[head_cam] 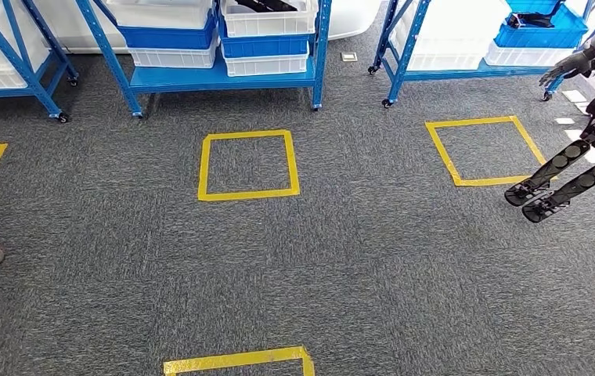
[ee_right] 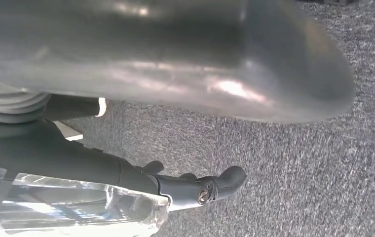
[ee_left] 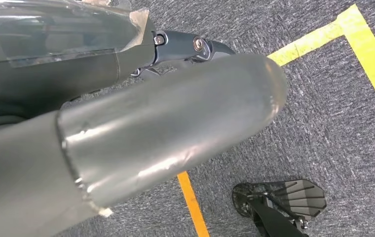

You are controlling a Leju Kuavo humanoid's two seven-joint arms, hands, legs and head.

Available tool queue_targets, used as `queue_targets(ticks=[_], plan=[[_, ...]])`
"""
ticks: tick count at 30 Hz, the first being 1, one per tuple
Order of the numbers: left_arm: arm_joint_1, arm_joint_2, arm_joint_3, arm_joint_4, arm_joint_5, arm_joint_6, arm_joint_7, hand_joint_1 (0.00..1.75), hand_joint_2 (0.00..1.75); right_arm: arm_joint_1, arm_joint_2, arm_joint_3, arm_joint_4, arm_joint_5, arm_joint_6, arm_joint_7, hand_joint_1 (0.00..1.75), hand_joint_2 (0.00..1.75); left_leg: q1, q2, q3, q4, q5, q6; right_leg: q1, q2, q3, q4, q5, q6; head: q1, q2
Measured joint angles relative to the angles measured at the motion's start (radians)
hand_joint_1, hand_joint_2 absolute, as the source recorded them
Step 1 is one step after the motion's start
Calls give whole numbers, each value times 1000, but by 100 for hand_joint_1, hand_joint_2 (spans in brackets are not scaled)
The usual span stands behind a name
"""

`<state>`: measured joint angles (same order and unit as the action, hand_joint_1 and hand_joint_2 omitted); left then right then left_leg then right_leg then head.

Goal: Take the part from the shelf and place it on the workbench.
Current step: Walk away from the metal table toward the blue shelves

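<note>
Yellow floor square (head_cam: 239,360) lies nearest, both hands, left hand (ee_left: 175,118) and right hand (ee_right: 175,74), hang with nothing held, part presumably still binned on the blue shelf (head_cam: 224,74); pickup and workbench placement remain undone.

Our left hand (ee_left: 175,94), a thick grey thumb over darker fingers, hangs at our side above the floor; the dark fingers (ee_left: 195,47) lie extended beside the thumb and grip nothing. Our right hand (ee_right: 185,118) hangs the same way, its broad grey thumb stretched out, its dark fingers (ee_right: 210,185) reaching forward alongside it, apart from the thumb, with nothing between them.
</note>
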<state>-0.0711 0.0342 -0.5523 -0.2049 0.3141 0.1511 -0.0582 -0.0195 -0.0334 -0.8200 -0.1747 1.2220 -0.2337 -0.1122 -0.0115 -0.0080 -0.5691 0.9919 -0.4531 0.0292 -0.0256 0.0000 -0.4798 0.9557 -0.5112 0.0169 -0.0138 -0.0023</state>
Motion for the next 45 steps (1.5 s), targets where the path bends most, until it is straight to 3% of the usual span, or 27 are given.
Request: queue_targets(ticks=[3,5,27,32,34,36,38,39,40,42,43,45], plan=[[0,0,0,0,-1,-3,0,0,0,0,-1,3,0,2,8,0,0,0,-1,0,0,0,0,0,-2,0,0,-1,1,17,0,0],[0,0,0,0,-2,-3,0,0,0,0,-1,5,0,5,15,0,0,0,-1,1,1,0,0,1,-3,0,0,-1,1,20,0,0],[0,0,0,0,-7,-9,1,0,0,4,-4,17,0,14,20,-3,0,0,8,1,4,0,0,0,2,0,1,-1,1,20,0,0],[0,2,0,0,-8,-9,2,0,0,3,-3,23,1,18,21,-3,0,0,5,1,10,-5,-2,19,-4,-1,6,-3,-1,39,-1,0],[0,1,0,0,-8,-9,2,0,0,3,-3,24,2,19,23,-5,0,0,10,4,20,-21,5,29,-3,-1,-20,65,-35,32,0,0],[-1,2,0,0,-8,-9,2,0,0,3,-4,25,2,20,26,-7,0,0,11,4,24,-25,5,33,-3,0,-92,205,-94,18,1,0],[-1,2,0,0,-8,-9,3,0,0,6,-4,25,3,20,29,-7,0,0,8,1,25,-24,4,33,-1,0,-153,301,-119,19,1,0],[-1,2,-1,0,-8,-10,3,0,0,8,-4,26,3,20,30,-8,0,0,8,-3,26,-23,2,31,0,0,-156,291,-105,25,1,0],[-1,1,-1,0,-8,-10,3,0,0,9,-5,26,3,21,30,-8,0,0,8,-7,29,-21,0,28,-1,0,-139,244,-77,33,1,0],[-1,1,-1,0,-8,-10,3,0,0,9,-5,27,3,23,31,-9,0,0,6,-13,32,-14,-7,18,-1,1,-81,107,-11,40,2,0],[-1,1,-1,0,-8,-10,3,0,0,8,-6,28,3,24,32,-9,0,0,5,-15,33,-9,-12,11,0,2,-63,64,8,35,2,0],[-1,2,-1,0,-8,-10,3,0,0,7,-7,28,4,26,33,-10,0,0,2,-18,33,-4,-19,-1,6,1,-55,43,21,16,2,0]])
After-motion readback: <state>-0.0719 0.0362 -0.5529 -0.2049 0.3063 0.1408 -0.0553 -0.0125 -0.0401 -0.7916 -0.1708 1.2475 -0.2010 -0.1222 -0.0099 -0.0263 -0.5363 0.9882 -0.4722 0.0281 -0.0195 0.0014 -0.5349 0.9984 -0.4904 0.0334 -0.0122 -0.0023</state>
